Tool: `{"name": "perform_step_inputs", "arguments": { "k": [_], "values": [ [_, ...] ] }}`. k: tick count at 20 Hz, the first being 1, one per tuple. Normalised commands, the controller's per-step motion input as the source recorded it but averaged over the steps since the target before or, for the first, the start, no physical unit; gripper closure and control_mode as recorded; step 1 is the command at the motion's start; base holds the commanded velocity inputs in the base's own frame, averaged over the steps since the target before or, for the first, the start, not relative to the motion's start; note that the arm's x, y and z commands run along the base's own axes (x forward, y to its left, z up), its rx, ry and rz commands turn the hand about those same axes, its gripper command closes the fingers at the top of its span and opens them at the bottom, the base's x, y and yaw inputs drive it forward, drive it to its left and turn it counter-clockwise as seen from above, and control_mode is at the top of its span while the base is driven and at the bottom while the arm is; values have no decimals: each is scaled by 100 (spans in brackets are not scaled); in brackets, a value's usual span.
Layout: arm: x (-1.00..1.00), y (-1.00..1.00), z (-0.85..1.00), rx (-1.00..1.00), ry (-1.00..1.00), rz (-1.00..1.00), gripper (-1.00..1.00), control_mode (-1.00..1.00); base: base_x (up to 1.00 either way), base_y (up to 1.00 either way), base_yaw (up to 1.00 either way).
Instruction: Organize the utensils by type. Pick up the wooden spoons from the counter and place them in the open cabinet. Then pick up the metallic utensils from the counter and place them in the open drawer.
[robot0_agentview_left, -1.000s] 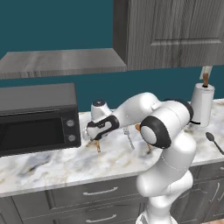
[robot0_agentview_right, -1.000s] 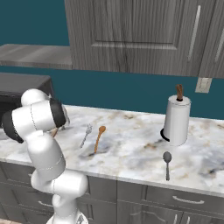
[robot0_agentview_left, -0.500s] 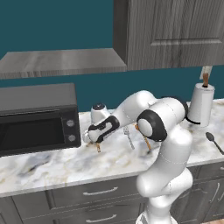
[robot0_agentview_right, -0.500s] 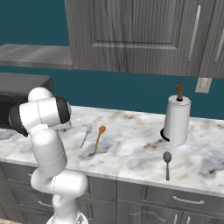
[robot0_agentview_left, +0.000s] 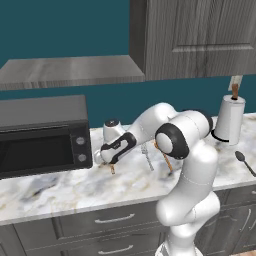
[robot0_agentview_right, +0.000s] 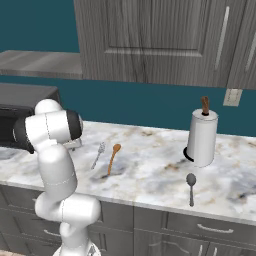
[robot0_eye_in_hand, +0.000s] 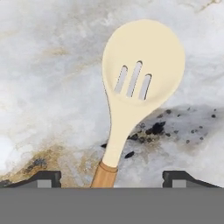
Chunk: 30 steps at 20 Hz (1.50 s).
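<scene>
slotted spoon: cream slotted bowl, tan handle (robot0_eye_in_hand: 131, 87). Lies flat on the marble counter (robot0_agentview_left: 60, 187), just right of the microwave (robot0_agentview_left: 42, 135). Handle runs down between the two finger tips in your hand view.
orange-brown spoon: (robot0_agentview_right: 113, 157) on the counter, well right of the microwave, just beside the fork.
fork: silver-grey (robot0_agentview_right: 98, 154), on the counter between the microwave and the orange-brown spoon, tines away from the front edge.
dark spoon: (robot0_agentview_right: 191, 186) further right again, near the counter's front edge, in front of the paper towel roll (robot0_agentview_right: 202, 137). Looks metallic, so you'll likely need to drawer it too; can't confirm the material.
progress: by my read nothing is sorted yet. Both wooden spoons and the fork lie on the counter. Wall cabinet doors (robot0_agentview_right: 160, 40) look closed from here; open cabinet and open drawer can't be made out.
left to do: two spoons to the cabinet, then metal pieces to the drawer.
step: looks like you're at the grasp on the slotted spoon's handle.
gripper: (robot0_agentview_left: 111, 163) low over the counter, just right of the microwave, pointing down. Tips stand wide apart either side of the handle, not touching it; nothing held.
arm: folded, elbow (robot0_agentview_left: 172, 140) high, forearm reaching leftward and down toward the microwave.
risk: handle is slim and flat on the slab; you'll want the tips right down at the surface before closing.
</scene>
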Motion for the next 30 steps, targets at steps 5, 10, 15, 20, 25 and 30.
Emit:
{"name": "perform_step_inputs", "arguments": {
  "k": [5,10,15,20,25,30],
  "values": [
    [2,-1,-26,0,0,0,100,-100,0,0,0],
    [-7,-28,-20,0,0,0,100,-100,0,0,0],
    [-31,-54,-1,3,0,0,100,-100,0,0,0],
    [-31,-46,29,4,-1,0,100,-100,0,0,0],
    [-31,-16,81,0,0,4,100,-100,0,0,0],
    [-47,-3,84,0,0,6,100,-100,0,0,0]
  ]
}}
